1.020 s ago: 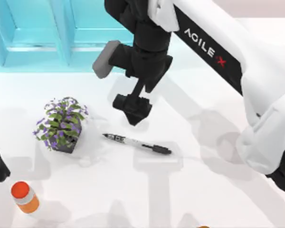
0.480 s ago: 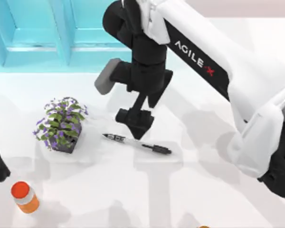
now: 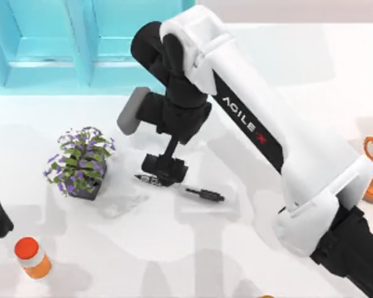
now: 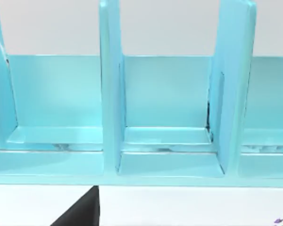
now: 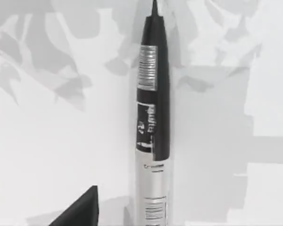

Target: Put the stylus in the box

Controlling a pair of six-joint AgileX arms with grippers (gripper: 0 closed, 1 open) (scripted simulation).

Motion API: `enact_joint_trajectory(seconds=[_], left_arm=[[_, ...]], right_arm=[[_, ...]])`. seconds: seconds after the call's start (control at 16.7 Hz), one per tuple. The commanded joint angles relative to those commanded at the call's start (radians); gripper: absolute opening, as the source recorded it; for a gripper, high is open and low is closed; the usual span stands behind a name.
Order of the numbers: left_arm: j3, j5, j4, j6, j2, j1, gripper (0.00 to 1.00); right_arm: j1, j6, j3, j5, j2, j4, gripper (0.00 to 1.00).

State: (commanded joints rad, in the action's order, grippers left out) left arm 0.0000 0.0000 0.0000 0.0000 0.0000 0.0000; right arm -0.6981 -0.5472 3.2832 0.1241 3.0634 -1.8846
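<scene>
At the worktop's middle: the stylus [image 3: 180, 188] lies flat, its black tip toward the plant [image 3: 81, 161], its black rubbery end toward the top view's right.
Right gripper: right gripper [image 3: 163, 169] hangs directly above the stylus's printed white barrel near the tip end; whether its jaws are apart or closed I cannot tell, and nothing shows it holding the stylus.
Wrist look: the right wrist view shows the stylus [image 5: 151, 122] running lengthwise down the middle, with one dark finger [image 5: 80, 209] beside it and apart from it.
Left arm: parked at the worktop's left edge.
Box: the box [image 3: 81, 46] sits along the back edge of the worktop, toward the left, well apart from the stylus; its divider splits it into compartments, seen also in the left wrist view [image 4: 111, 94].
Handling: likely light, stiff and smooth on the barrel, so it could roll or slip; pinching across the barrel near mid-length looks the steadier hold, and the rubbery end would offer more grip.
Writing: the arm reads "AGILE X"; the barrel's black print and barcode-like block are too small to read.
Other things: an orange-capped bottle [image 3: 32, 256] stands near the left corner.
</scene>
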Motion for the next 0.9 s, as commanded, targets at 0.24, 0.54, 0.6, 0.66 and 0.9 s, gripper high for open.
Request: enact_joint_trajectory(seconds=[0.24,0.54,0.6,0.66,0.9], left_arm=[[0.000,0.000,0.000,0.000,0.000,0.000,1.00],[0.000,0.000,0.000,0.000,0.000,0.000,1.00],[0.000,0.000,0.000,0.000,0.000,0.000,1.00],[0.000,0.000,0.000,0.000,0.000,0.000,1.00],[0.000,0.000,0.000,0.000,0.000,0.000,1.00]], right_arm=[[-0.009,0.011,0.258,-0.002,0.183,-0.070,1.00],[-0.017,0.017,0.361,-0.002,0.267,-0.091,1.00],[-0.017,0.017,0.361,-0.002,0.267,-0.091,1.00],[-0.017,0.017,0.361,-0.002,0.267,-0.091,1.00],[-0.017,0.017,0.361,-0.002,0.267,-0.091,0.77]])
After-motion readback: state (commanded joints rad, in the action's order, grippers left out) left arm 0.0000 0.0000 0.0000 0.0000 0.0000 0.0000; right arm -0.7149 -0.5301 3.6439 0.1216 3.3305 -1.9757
